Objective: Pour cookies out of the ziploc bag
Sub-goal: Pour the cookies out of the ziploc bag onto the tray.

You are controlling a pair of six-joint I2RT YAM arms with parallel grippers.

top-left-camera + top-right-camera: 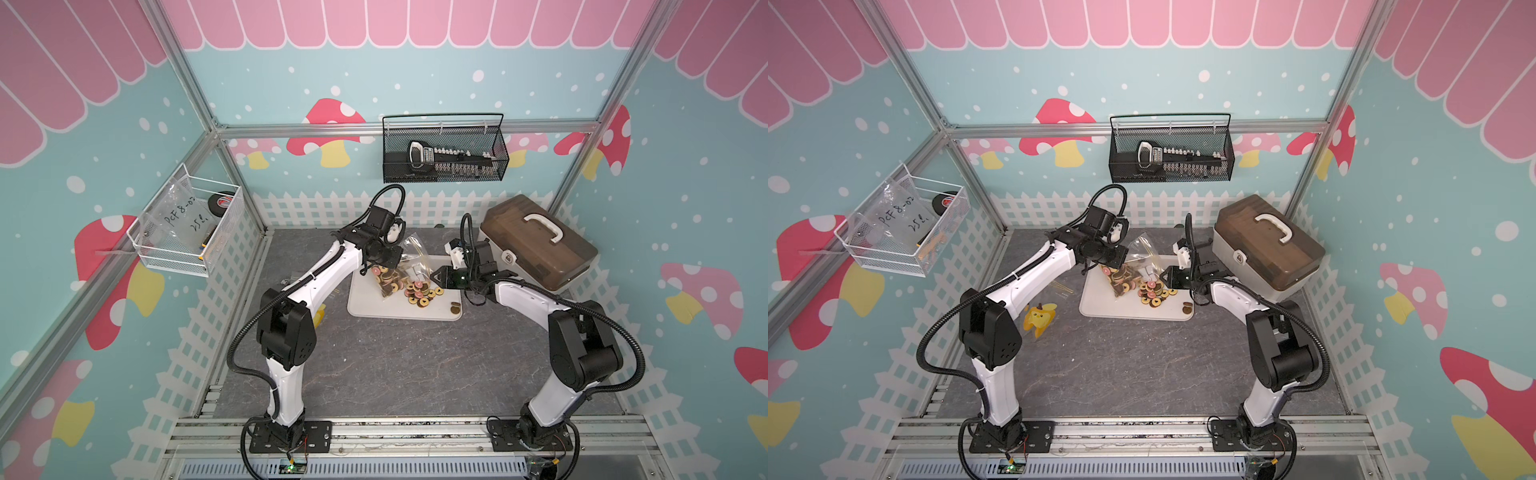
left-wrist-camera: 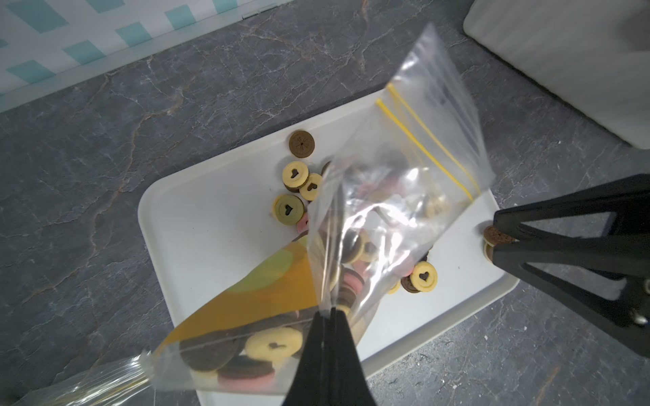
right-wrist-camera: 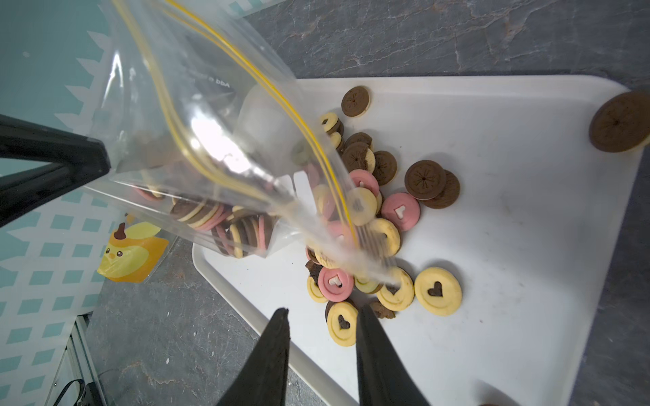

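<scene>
Left gripper is clamped tight on the ziploc bag, which tilts mouth-down over the white tray. Some cookies are piled on the tray, the rest are inside the bag. Right gripper sits partly open at the pile, seemingly holding nothing.

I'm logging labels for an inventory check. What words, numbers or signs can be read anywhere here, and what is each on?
"PCF 8-02": handwritten on the clear bag in the white wire basket.
"25" plus an unclear mark: below it, same bag.
Faint print on the ziploc bag: too blurred to read.
Labels on the tool in the black mesh basket, the toolbox latch and the tape roll: too small to read.
</scene>
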